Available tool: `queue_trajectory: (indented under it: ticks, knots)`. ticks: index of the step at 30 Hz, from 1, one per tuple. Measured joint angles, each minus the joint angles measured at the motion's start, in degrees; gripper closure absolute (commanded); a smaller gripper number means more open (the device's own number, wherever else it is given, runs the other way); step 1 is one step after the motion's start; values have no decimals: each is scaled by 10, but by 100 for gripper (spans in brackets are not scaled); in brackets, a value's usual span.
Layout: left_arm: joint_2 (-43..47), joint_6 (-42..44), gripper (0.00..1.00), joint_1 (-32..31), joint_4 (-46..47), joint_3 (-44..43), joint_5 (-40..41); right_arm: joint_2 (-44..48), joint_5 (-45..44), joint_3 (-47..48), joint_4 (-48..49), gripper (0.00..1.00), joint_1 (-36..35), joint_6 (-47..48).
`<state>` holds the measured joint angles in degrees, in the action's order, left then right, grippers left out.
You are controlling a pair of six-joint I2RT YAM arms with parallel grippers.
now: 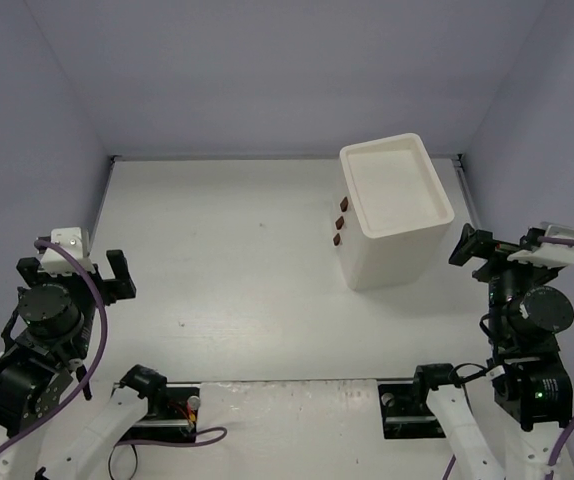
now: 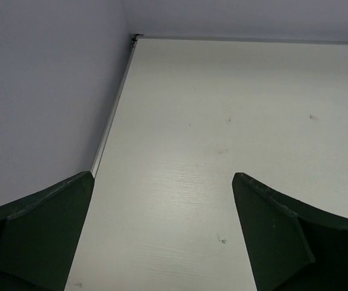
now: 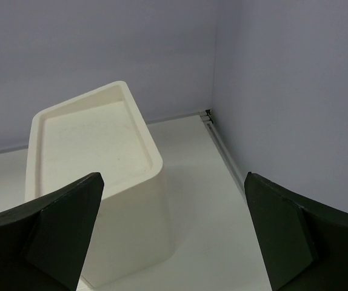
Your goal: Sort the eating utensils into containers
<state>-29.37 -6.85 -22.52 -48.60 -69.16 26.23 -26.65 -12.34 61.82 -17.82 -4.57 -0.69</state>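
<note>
No eating utensils show in any view. The containers are the drawers of a tall white drawer unit (image 1: pixel 397 215) at the back right of the table; three small brown handles (image 1: pixel 340 222) mark its left face, and all the drawers are pushed in. My left gripper (image 1: pixel 74 270) is open over the table's left side, far from the unit; the left wrist view has only bare table between the open left gripper (image 2: pixel 163 177). My right gripper (image 1: pixel 507 245) is open just right of the unit. In the right wrist view the drawer unit (image 3: pixel 95 145) stands ahead and left of the open right gripper (image 3: pixel 174 177).
Grey-violet walls close the table (image 1: pixel 237 260) at the back and on both sides, with a metal strip (image 2: pixel 110 121) along the left wall's foot. Both arm bases and purple cables sit at the near edge.
</note>
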Motion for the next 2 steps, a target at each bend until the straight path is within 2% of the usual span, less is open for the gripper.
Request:
queue_trajectory:
  ticks: [2]
  knots:
    - [-5, -1, 3, 0, -12, -8, 2, 3, -3, 0, 0, 0, -1, -2]
